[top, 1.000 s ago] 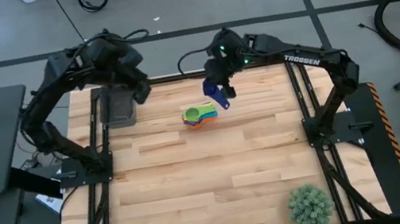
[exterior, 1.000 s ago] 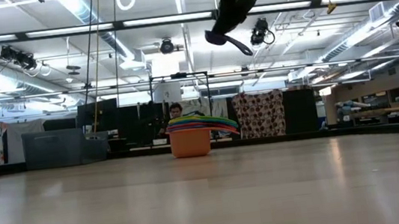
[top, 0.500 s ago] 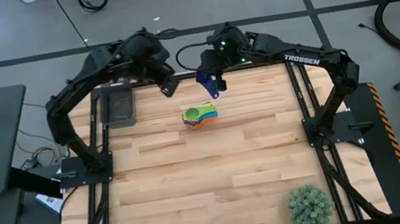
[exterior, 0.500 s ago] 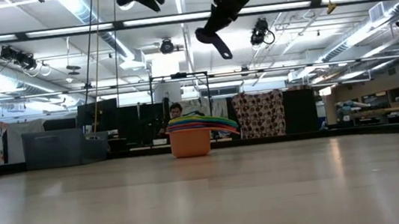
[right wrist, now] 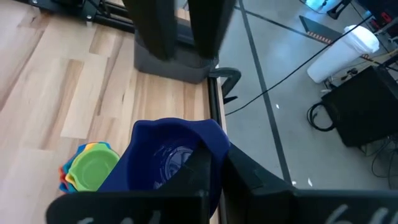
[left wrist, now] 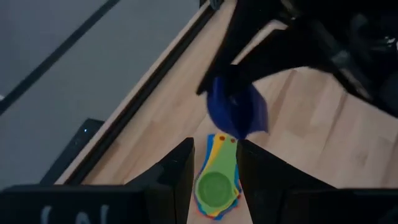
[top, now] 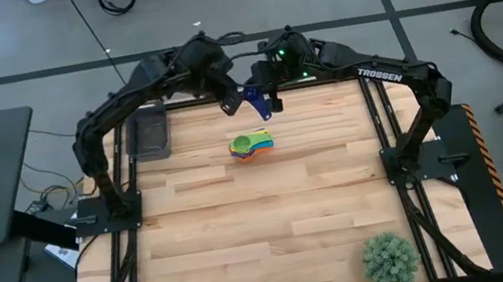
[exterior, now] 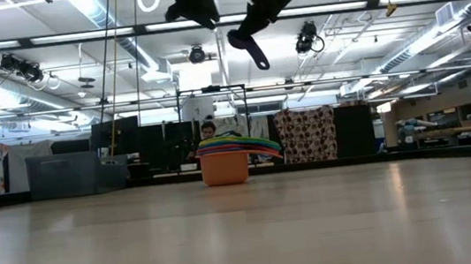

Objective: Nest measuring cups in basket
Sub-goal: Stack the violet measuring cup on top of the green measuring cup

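R gripper [top: 269, 101] held up over surface's far edge, fingers pinching dark blue plastic measuring cup [top: 259, 102], L gripper [top: 228, 101] just beside it, fingers spread w/ nothing btwn, nested stack of coloured cups [top: 251, 145] below on wooden surface [top: 264, 220], dark grey-brown low-walled basket [top: 148, 135] at far left corner.

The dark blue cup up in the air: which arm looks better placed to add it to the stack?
Probably the right: its hand already grips the dark blue cup above the stack; the left hand beside it is open.
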